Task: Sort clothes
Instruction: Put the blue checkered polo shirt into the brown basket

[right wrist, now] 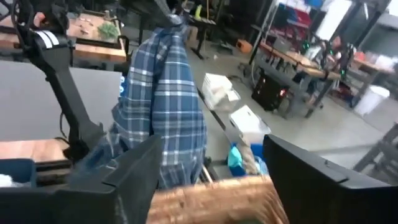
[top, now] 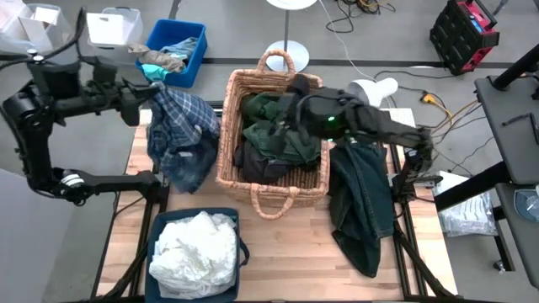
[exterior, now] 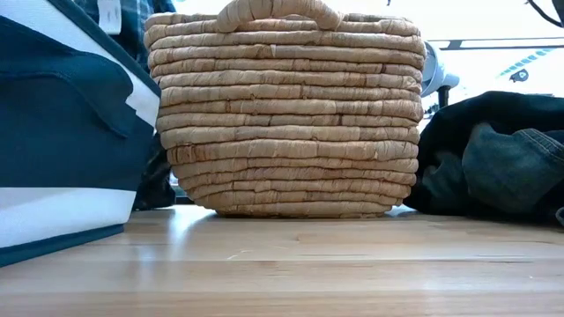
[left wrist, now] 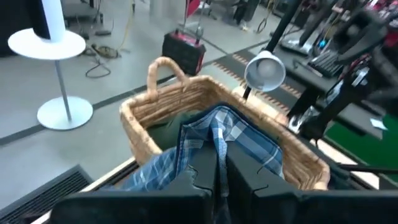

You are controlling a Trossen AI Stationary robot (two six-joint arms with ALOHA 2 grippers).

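My left gripper (top: 147, 105) is shut on a blue-and-white plaid shirt (top: 181, 135), held up beside the left side of a wicker basket (top: 226, 143). The shirt also shows in the right wrist view (right wrist: 161, 106). Dark green and charcoal clothes (top: 274, 139) fill the basket. My right gripper (right wrist: 211, 180) stands open and level above the basket's rim (right wrist: 211, 196), touching nothing. A dark green garment (top: 362, 202) lies spread on the table right of the basket. White clothes (top: 198, 252) sit heaped in a dark bin (top: 156, 231) at the near edge. My left gripper pinches a bunched fold of the plaid shirt (left wrist: 217, 146) between its two fingers (left wrist: 202, 177). The fingers point slanting down toward the basket. The shirt hangs slack below them; whether its lower end touches the table cannot be told.
A blue bin (top: 192, 59) with teal and beige rags stands at the far left, white boxes (top: 114, 25) beside it. A desk lamp (top: 370, 88) stands behind the basket's right corner. In the low view the dark bin (exterior: 62, 132) and basket (exterior: 282, 114) block the table's middle.
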